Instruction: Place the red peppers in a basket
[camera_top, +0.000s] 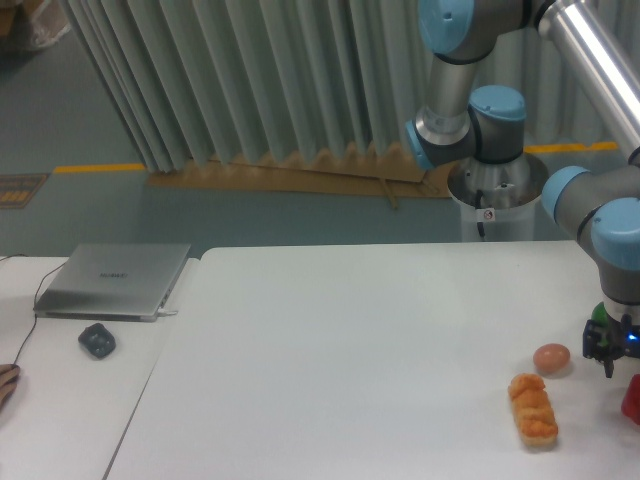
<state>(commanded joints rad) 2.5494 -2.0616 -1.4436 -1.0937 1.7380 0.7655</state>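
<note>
Broadly, one white desk (350, 350) carries the food, with one UR5e arm (600, 215) reaching down at the picture's right edge. One closed laptop (115, 280) and one dark mouse (97, 341) sit on the lower surface to the left. One orange braided bread (532, 408) lies near the right side, one small pinkish egg-like thing (551, 357) just beyond it. The end effector (612, 345) hangs beside the egg; whether its fingers are apart or together I cannot tell. One red pepper (632, 400) shows only as a sliver at the right border, just below the end effector. A bit of green (598, 312) peeks behind the wrist. No basket is in view.

Likely risks: grasping a pepper this near the picture's edge could nudge it out of view, and its glossy, lumpy skin may slip.
</note>
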